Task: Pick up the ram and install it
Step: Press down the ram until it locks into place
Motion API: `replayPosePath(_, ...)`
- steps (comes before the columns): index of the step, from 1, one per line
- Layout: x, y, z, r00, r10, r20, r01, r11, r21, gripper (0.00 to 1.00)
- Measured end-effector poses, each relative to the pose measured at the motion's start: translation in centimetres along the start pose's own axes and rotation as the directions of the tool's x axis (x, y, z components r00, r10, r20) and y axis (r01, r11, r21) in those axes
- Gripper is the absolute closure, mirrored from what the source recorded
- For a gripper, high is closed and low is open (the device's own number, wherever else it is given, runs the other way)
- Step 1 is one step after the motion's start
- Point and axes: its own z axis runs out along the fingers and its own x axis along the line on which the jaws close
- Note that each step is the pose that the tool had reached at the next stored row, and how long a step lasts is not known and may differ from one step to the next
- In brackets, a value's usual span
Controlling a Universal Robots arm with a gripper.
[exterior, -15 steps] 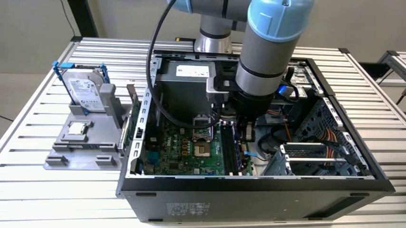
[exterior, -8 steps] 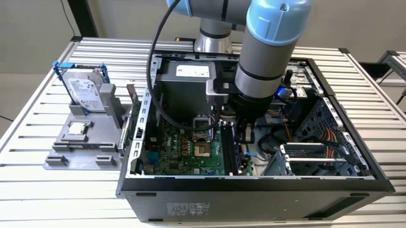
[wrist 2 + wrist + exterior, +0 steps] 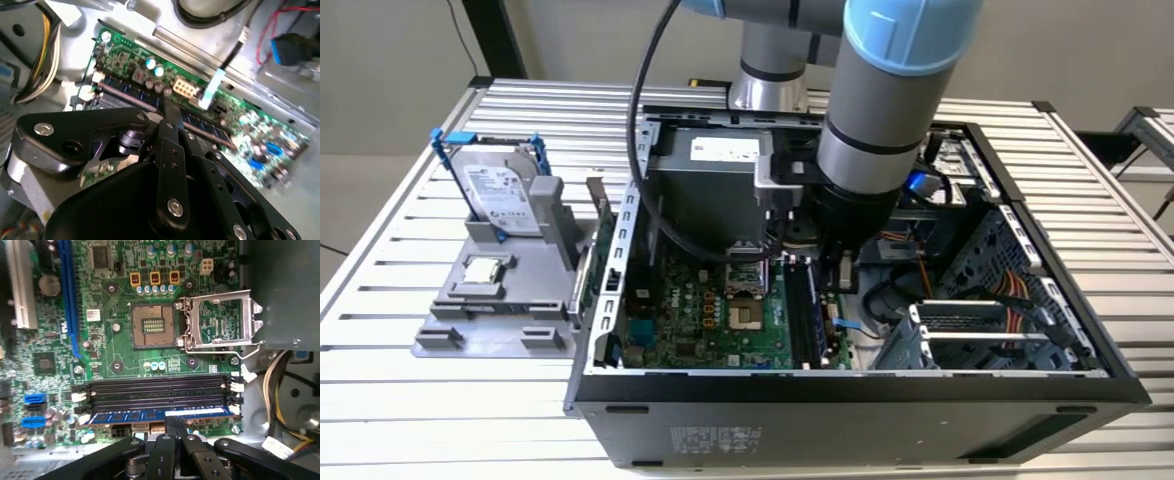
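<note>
The ram [image 3: 125,416] is a long blue stick lying along the outermost of the black memory slots [image 3: 155,390] on the green motherboard. My gripper [image 3: 175,424] sits over its middle, fingers drawn together on the stick's upper edge. In the second wrist view the ram [image 3: 131,100] runs edge-on under the black fingers [image 3: 172,117]. In the exterior view my gripper [image 3: 843,272] reaches down inside the open computer case [image 3: 854,385], over the slots toward that view's right of the board.
An open processor socket [image 3: 152,325] with its raised metal plate [image 3: 220,322] lies beyond the slots. Yellow cables [image 3: 280,395] bunch by the case wall. Outside the case, a grey fixture [image 3: 494,320] holds a silver hard drive [image 3: 500,195] and a small square chip [image 3: 483,268].
</note>
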Motion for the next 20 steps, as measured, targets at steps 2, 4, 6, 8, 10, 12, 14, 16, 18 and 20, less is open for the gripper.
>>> replayPosePath(2,-0.01,-0.02,-0.66,1.0000,0.000,0.0001,0.000,1.0000,-0.0003,1.00)
replayPosePath(4,-0.02,-0.04,-1.16,1.0000,0.000,-0.0002,0.000,1.0000,-0.0005,1.00)
replayPosePath(6,-0.03,-0.06,-1.58,1.0000,0.000,-0.0001,0.000,1.0000,-0.0005,1.00)
replayPosePath(8,-0.04,-0.07,-1.94,1.0000,0.000,-0.0002,0.000,1.0000,-0.0006,1.00)
replayPosePath(10,-0.05,-0.08,-2.23,1.0000,0.000,-0.0001,0.000,1.0000,-0.0012,1.00)
replayPosePath(12,-0.05,-0.09,-2.51,1.0000,0.000,-0.0001,0.000,1.0000,-0.0017,1.00)
replayPosePath(14,-0.06,-0.10,-2.75,1.0000,0.000,-0.0003,0.000,1.0000,-0.0022,1.00)
replayPosePath(16,-0.07,-0.10,-2.97,1.0000,0.000,-0.0003,0.000,1.0000,-0.0023,1.00)
replayPosePath(18,-0.07,-0.11,-3.22,1.0000,0.000,-0.0003,0.000,1.0000,-0.0023,1.00)
replayPosePath(20,-0.08,-0.12,-3.45,1.0000,0.000,-0.0002,0.000,1.0000,-0.0023,1.00)
